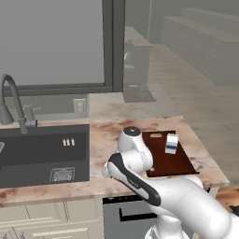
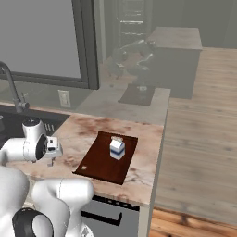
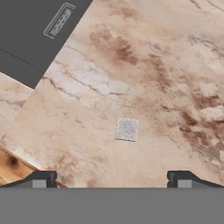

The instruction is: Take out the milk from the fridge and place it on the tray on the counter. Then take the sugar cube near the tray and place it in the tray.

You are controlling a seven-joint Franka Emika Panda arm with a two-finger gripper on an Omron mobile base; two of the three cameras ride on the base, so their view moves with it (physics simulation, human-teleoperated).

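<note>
Three views show one marbled beige-brown stone table. At far left in the left base view, a curved grey faucet stands over a black rectangular sink basin. To its right the white arm bends low over the table. Further right lies the tray, a flat dark reddish-brown board, and the milk, a small white carton with a blue band, stands upright on it. The right base view adds the carton's gabled top and a tiny pale speck at the tray's near corner. The hand view looks straight down on the sugar cube, a small white square lying on bare stone, off the tray, with a sink corner at upper left. The gripper hangs above the cube, jaws spread wide apart, holding nothing.
</note>
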